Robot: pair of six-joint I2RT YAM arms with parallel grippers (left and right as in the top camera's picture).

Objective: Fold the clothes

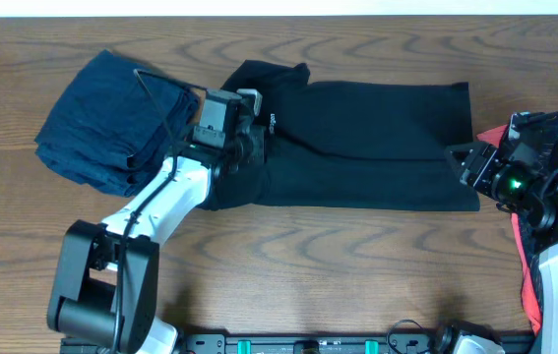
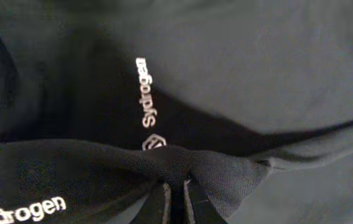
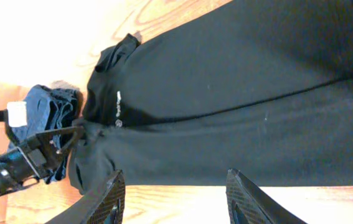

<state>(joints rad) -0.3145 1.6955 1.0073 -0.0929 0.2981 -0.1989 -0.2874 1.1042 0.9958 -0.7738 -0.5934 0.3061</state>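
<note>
Jaws on the left pinch the black shirt (image 1: 377, 138) — tightly, it seems — right ones gape empty.

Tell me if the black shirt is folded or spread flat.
Partly folded: the black shirt lies as a strip, one layer lapped over another; the left gripper pinches fabric by its logo.
</note>
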